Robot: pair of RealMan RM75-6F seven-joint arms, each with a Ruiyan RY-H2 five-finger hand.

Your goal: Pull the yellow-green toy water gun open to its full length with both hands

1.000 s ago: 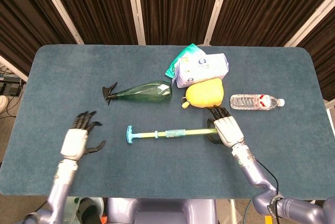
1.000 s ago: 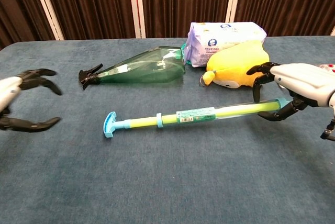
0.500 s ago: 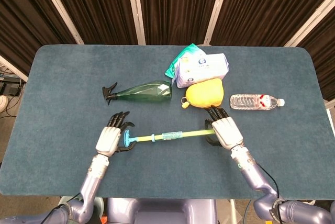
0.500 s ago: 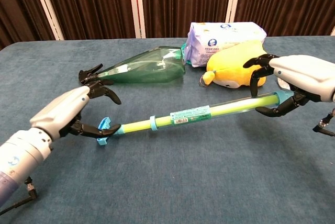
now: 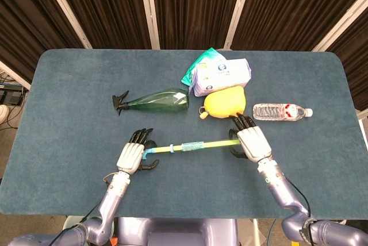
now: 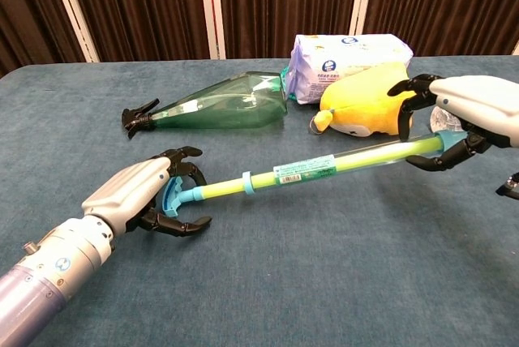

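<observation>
Now the yellow-green toy water gun [image 6: 316, 169], a slim tube with a blue T-shaped handle at one end, rests its handle end on the dark blue felt-covered table [image 5: 69, 85] with its barrel end raised, spanning the space between the two hands. Its handle end sits lower than the barrel end in the chest view, so it slopes up toward the robot's right.

The left hand [image 6: 146, 193] has its dark fingers [image 6: 185, 152] open around the blue T-handle [image 6: 173, 195], thumb apart from it, not yet holding it. The right hand [image 6: 466, 112] grips the far end of the clear green barrel, fingers arched over the top and thumb below (the tip of the tube is hidden inside the grasp). A thin yellow rod shows between the handle and the barrel, with a pale blue collar [image 6: 248, 183] on it and a printed label [image 6: 304, 169] further along the tube.

Behind the toy lies a green translucent spray bottle with a black trigger [image 5: 155, 100], on its side, nozzle pointing to the left. A yellow plush toy [image 5: 224, 102] sits just behind the right hand, and a white pack of wet wipes [image 5: 221, 76] rests touching it at the back, with a teal packet [image 5: 198, 65] tucked beside it. A clear plastic water bottle with a white cap [image 5: 282, 111] lies on its side near the plush.
</observation>
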